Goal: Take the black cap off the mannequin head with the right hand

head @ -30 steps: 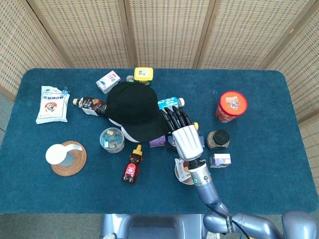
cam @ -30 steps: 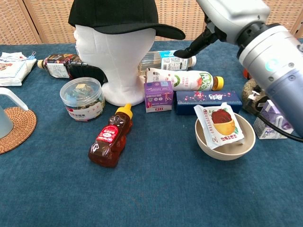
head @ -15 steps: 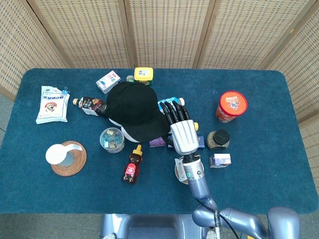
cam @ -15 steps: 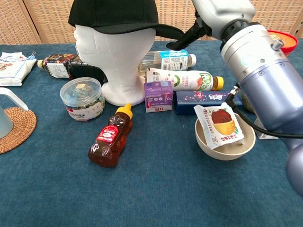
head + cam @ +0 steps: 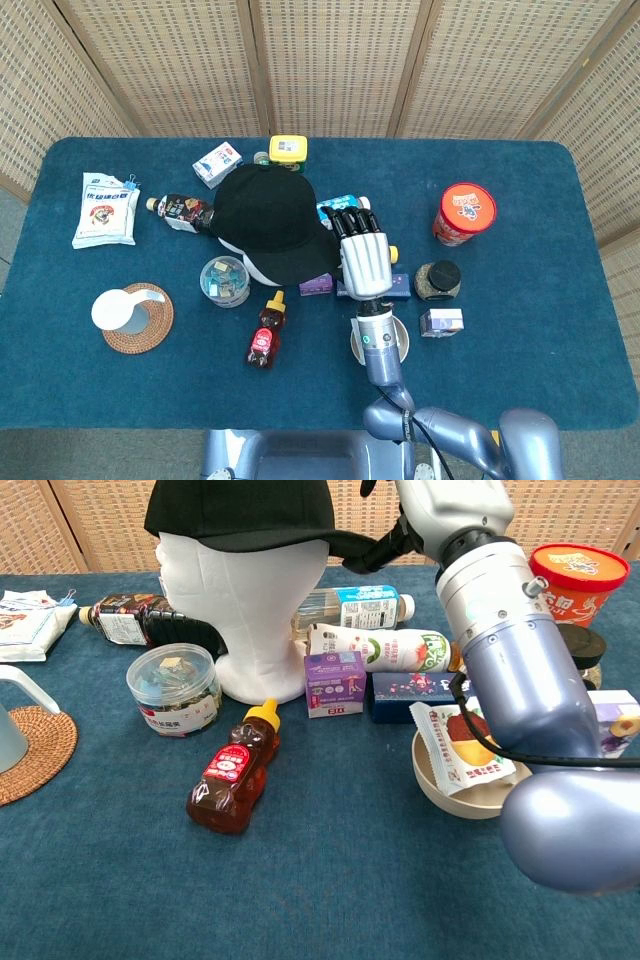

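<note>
The black cap [image 5: 265, 220] sits on the white mannequin head [image 5: 245, 600] in the middle of the table, its brim pointing toward my right. My right hand [image 5: 364, 258] hangs just right of the brim with its back upward and fingers stretched toward the cap. In the chest view the dark fingers [image 5: 380, 552] reach the tip of the brim of the cap [image 5: 240, 510] from below and touch it; a firm hold is not visible. The left hand is in neither view.
Below the right arm stand a bowl [image 5: 432, 780] holding a snack packet, a purple box [image 5: 333, 683], a dark blue box [image 5: 440, 693] and a lying yogurt bottle [image 5: 385, 648]. A honey bear bottle [image 5: 232, 775] and a clear jar [image 5: 173, 688] sit beside the head. A red cup [image 5: 465, 212] stands right.
My right hand has moved up the table and leftward toward the cap, its fingertips going from clear of the brim to touching the brim's tip. The cap has not shifted.
</note>
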Motion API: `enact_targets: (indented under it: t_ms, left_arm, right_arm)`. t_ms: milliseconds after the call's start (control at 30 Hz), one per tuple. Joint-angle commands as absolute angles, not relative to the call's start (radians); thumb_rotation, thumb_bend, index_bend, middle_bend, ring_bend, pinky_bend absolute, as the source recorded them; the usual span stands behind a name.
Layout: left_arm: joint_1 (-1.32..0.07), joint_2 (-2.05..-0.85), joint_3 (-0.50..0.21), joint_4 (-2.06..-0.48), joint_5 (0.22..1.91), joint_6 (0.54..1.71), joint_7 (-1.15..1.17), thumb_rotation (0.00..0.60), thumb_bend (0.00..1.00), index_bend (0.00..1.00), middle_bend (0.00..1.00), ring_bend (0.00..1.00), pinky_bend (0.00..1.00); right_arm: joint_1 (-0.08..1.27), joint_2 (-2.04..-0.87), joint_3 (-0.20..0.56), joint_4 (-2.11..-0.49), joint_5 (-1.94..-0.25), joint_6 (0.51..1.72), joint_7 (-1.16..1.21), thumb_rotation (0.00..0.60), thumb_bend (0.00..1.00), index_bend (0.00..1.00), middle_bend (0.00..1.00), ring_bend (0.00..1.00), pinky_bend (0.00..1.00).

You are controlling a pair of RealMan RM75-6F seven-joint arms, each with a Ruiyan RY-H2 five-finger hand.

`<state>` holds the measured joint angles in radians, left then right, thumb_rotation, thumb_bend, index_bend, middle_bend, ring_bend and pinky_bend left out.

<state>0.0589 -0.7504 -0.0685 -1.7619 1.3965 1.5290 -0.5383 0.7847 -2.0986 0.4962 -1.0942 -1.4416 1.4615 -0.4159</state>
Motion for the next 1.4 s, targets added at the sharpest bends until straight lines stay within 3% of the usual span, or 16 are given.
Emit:
enact_targets:
  t_ms: [33,167,300,500,900,1200,1400]
  left_arm:
    - [0.058,-0.751,-0.068,-1.763,1.398,1.529,-0.535,0.6,0.2,0.0,0.0,0.0,0.05]
    - [0.059,-0.751,-0.068,-1.763,1.398,1.529,-0.533,0.6,0.2,0.0,0.0,0.0,0.05]
    - [0.059,-0.751,-0.067,-1.762,1.4,1.53,-0.535,0.6,0.2,0.0,0.0,0.0,0.06]
    - [0.059,-0.75,-0.068,-1.761,1.399,1.526,-0.54,0.6,0.2,0.0,0.0,0.0,0.05]
    - [0.058,-0.75,-0.067,-1.765,1.399,1.524,-0.532,0.6,0.2,0.0,0.0,0.0,0.06]
    - [0.056,-0.748,-0.065,-1.765,1.404,1.519,-0.535,0.6,0.2,0.0,0.0,0.0,0.05]
    - [0.061,-0.749,-0.061,-1.766,1.413,1.527,-0.536,0.6,0.2,0.0,0.0,0.0,0.05]
  right_arm:
    - [0.793,-2.104,0.497,-1.082,-1.438,1.468,-0.407,0.6,0.2,0.35,0.49,0.4,0.36]
    - [0.802,-2.102,0.481,-1.066,-1.449,1.478,-0.389,0.6,0.3,0.45,0.58,0.5,0.45]
    - [0.809,-2.103,0.466,-1.05,-1.463,1.491,-0.367,0.6,0.44,0.59,0.7,0.63,0.63]
    - [0.824,-2.104,0.446,-1.011,-1.493,1.517,-0.318,0.6,0.57,0.66,0.76,0.71,0.79]
    - [0.844,-2.034,0.469,-1.063,-1.514,1.554,-0.333,0.6,0.58,0.68,0.78,0.71,0.8]
    - [0.829,-1.803,0.535,-1.095,-1.51,1.543,-0.43,0.6,0.58,0.68,0.78,0.71,0.8]
    - [0.762,-1.663,0.475,-1.1,-1.528,1.532,-0.447,0.6,0.59,0.68,0.78,0.71,0.8]
